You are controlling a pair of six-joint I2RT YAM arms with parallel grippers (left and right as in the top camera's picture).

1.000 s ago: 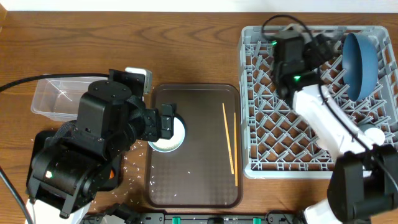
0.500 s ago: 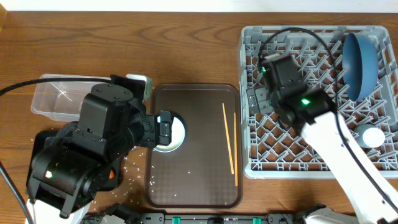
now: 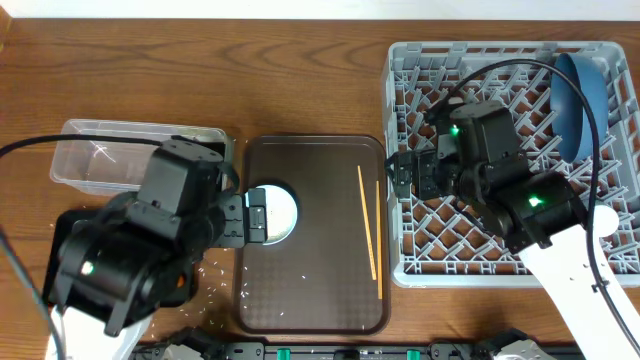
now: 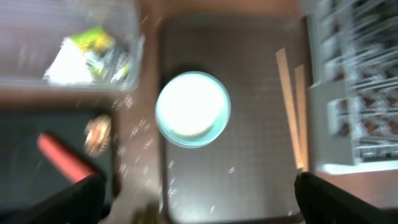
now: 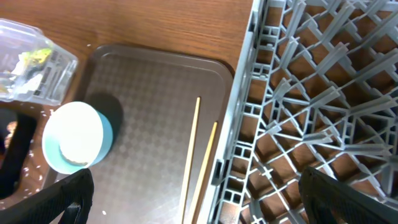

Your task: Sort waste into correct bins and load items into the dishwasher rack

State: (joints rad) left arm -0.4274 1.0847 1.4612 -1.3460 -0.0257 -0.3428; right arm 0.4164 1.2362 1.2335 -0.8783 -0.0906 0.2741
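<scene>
Two wide-open, empty — left claw (image 4: 208,200), right claw (image 5: 202,202) | round light-blue cup (image 4: 193,109) | thin wooden chopsticks (image 5: 191,155)

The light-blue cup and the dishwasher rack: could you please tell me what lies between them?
The pair of wooden chopsticks lies between them on the brown serving tray, seen in the overhead view.

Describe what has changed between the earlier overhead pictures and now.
The right pincer drew away from the large blue plate, crossing the grey plastic rack leftward to its edge nearest the thin wooden chopsticks. The left pincer backed slightly left off the small light-blue cup. Both are open, empty. Plate, cup, chopsticks stayed put.
</scene>
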